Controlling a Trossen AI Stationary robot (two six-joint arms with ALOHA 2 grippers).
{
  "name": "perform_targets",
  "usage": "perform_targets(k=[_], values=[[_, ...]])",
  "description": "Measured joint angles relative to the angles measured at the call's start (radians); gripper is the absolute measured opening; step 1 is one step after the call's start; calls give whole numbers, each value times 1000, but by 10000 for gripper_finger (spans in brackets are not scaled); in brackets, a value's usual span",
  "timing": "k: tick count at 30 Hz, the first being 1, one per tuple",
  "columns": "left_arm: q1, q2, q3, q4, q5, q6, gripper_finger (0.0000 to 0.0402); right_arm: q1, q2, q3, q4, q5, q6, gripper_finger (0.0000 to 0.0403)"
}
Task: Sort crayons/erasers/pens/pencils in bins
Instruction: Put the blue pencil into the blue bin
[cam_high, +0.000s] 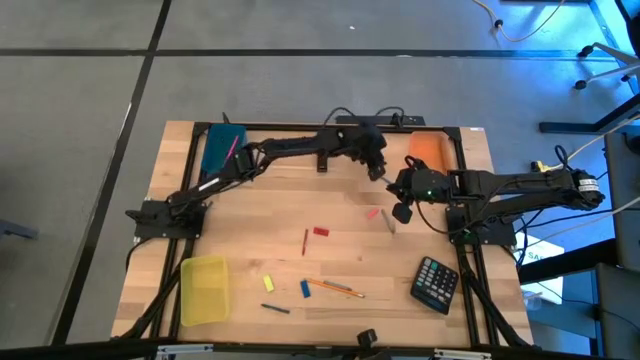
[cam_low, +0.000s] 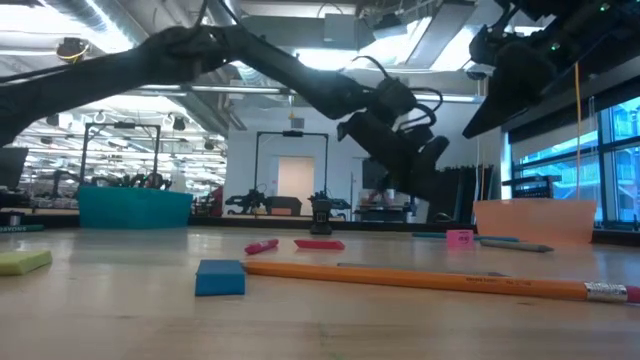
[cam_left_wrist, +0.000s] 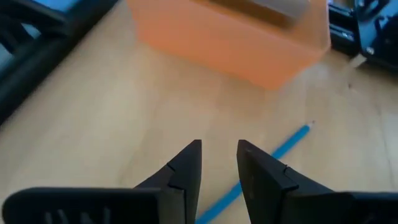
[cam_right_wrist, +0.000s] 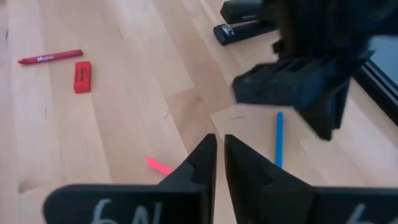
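Observation:
My left gripper (cam_high: 378, 172) is open and empty. It hovers at the table's far middle over a thin blue stick (cam_left_wrist: 277, 149) that lies flat on the wood, near the orange bin (cam_high: 432, 150). The stick also shows in the right wrist view (cam_right_wrist: 278, 138). My right gripper (cam_high: 402, 210) is shut and empty, just right of and nearer than the left one, above the table. A red eraser (cam_high: 321, 231) and a red crayon (cam_high: 305, 242) lie mid-table. A yellow eraser (cam_high: 268, 283) lies at the near left. The teal bin (cam_high: 222, 148) stands far left and the yellow bin (cam_high: 204, 290) near left.
A pink piece (cam_high: 373, 213) and a grey stick (cam_high: 389, 220) lie under my right gripper. An orange pencil (cam_high: 335, 288), a blue block (cam_high: 305, 289) and a dark pen (cam_high: 276, 309) lie near the front. A black calculator (cam_high: 436, 283) is at the near right, and a black stapler (cam_right_wrist: 245, 22) at the far middle.

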Motion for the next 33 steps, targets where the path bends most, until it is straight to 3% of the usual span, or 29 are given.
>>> perform_targets(k=[7,11,16,22,28,33], values=[[-13,15,35,-104,-62,81,96,0,0,0,-13,-1,-14,36],[-9,15,35,-183,-59,8,96,0,0,0,-26,-1,-16,36],[-46,15,41,-173,-111,0,96,0,0,0,-76,12,-28,36],[-56,15,41,-111,-161,113,96,-1,0,0,-155,20,49,36],[-66,15,41,-139,-175,107,109,-40,3,-122,-18,115,98,36],[-88,-47,40,-263,-264,139,127,-166,4,-261,121,89,151,36]])
